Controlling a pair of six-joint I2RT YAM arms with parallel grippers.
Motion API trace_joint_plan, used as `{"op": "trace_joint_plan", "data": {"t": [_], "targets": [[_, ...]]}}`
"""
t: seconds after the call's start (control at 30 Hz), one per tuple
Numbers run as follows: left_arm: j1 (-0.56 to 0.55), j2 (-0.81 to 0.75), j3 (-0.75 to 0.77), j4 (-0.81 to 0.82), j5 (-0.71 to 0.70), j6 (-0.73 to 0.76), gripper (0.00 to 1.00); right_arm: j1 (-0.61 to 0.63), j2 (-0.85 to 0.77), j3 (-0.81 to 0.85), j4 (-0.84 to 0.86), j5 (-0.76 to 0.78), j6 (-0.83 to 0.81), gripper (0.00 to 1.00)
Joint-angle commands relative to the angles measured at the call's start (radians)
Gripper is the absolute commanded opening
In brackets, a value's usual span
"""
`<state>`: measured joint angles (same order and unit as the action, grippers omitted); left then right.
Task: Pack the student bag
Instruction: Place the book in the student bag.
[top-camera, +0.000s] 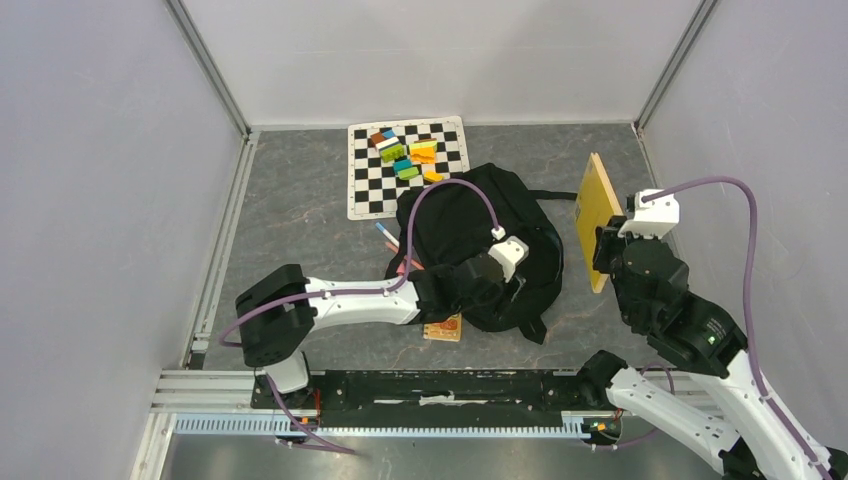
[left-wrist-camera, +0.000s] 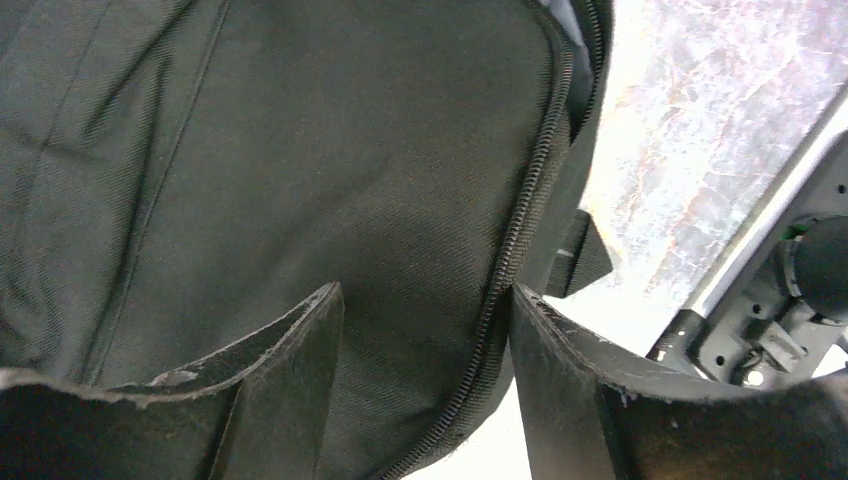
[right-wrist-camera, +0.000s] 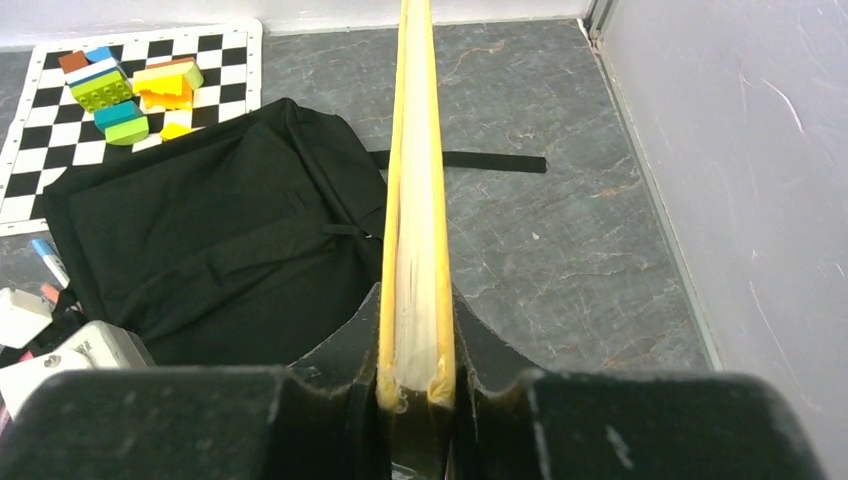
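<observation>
student bag (top-camera: 470, 235) flat mid-table, just near of checkered mat (top-camera: 365, 190). left gripper (left-wrist-camera: 425, 300) over bag's near side, jaws parted astride zip. right gripper (right-wrist-camera: 415, 295) clamped on yellow notebook (right-wrist-camera: 415, 150), upright, right of bag.

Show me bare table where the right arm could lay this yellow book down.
Bare table lies left of the bag, up to the left wall, and between the checkered mat and the right wall beyond the strap. Crowded: mat's blocks, pens and left arm by the bag.

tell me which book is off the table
The yellow book, clamped on edge in the right gripper; the orange book lies flat by the student bag.
</observation>
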<state>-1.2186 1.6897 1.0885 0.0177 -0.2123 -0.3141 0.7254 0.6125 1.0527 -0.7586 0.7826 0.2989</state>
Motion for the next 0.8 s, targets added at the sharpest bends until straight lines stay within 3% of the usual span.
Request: {"op": "trace_joint_plan", "data": {"t": [0.0, 0.1, 0.3, 0.6, 0.77], "targets": [[0.001, 0.020, 0.057, -0.063, -0.126, 0.047, 0.67, 0.002, -0.025, 0.055, 0.032, -0.003, 0.014, 0.00], [0.001, 0.041, 0.081, -0.095, -0.147, 0.048, 0.67, 0.001, -0.029, 0.047, 0.036, -0.033, 0.020, 0.00], [0.000, 0.008, 0.093, -0.094, -0.176, 0.020, 0.55, 0.002, -0.050, 0.048, 0.072, -0.126, 0.037, 0.00], [0.006, 0.006, 0.216, -0.192, -0.195, 0.014, 0.04, 0.001, -0.054, 0.057, 0.087, -0.181, 0.029, 0.00], [0.042, -0.031, 0.254, -0.231, -0.261, -0.027, 0.02, 0.002, -0.070, 0.057, 0.068, -0.174, 0.055, 0.00]]}}
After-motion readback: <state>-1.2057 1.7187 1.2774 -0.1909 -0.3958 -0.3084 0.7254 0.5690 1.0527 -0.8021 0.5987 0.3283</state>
